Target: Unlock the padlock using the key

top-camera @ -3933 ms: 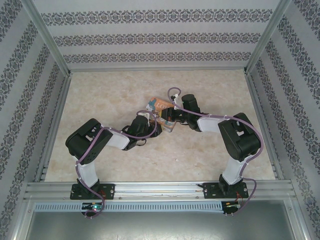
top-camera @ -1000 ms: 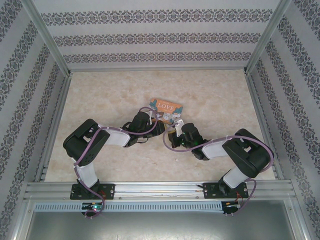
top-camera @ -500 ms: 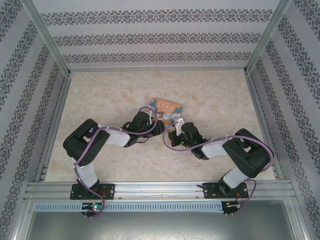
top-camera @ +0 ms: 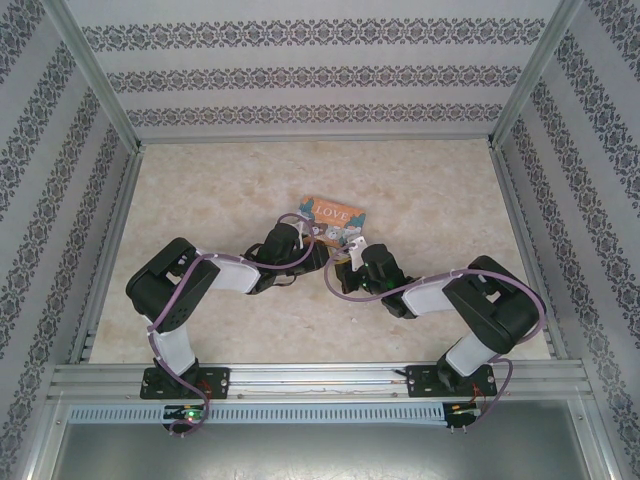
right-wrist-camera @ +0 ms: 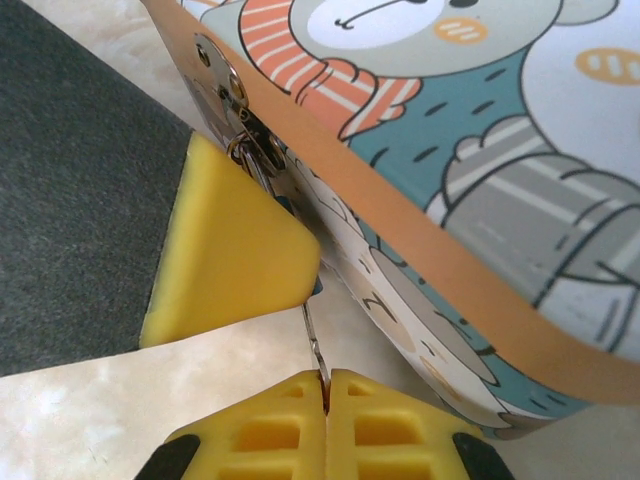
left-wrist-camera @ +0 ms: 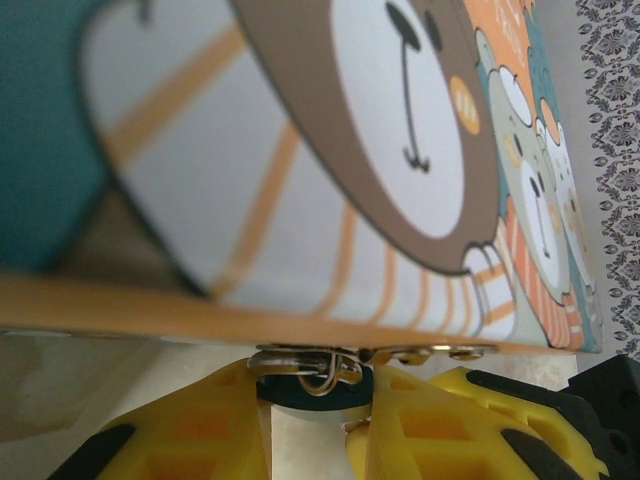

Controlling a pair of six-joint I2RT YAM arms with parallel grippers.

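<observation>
The tiny padlock (left-wrist-camera: 318, 392) has a dark teal body and a thin silver shackle (left-wrist-camera: 324, 374) hooked through the metal hasp (left-wrist-camera: 300, 358) of the illustrated box (top-camera: 334, 214). My left gripper (left-wrist-camera: 312, 402) is shut on the padlock's body, one yellow finger on each side. In the right wrist view my right gripper (right-wrist-camera: 327, 380) is shut on a thin silver key (right-wrist-camera: 316, 345). The key's blade runs up to a sliver of teal padlock (right-wrist-camera: 318, 287) behind the left gripper's yellow finger (right-wrist-camera: 228, 250). Whether the blade is inside the keyhole is hidden.
The "LOVE" box with cartoon bears lies mid-table, its hasp (right-wrist-camera: 226, 88) on the side facing the arms. Both arms meet at its near edge, left gripper (top-camera: 316, 238) and right gripper (top-camera: 346, 252) close together. Patterned walls and metal rails (top-camera: 300, 378) enclose the beige table.
The right arm has swung from over the box to its near side, then edged slightly toward the padlock. The box has turned to lie straighter. The left arm is holding still.
</observation>
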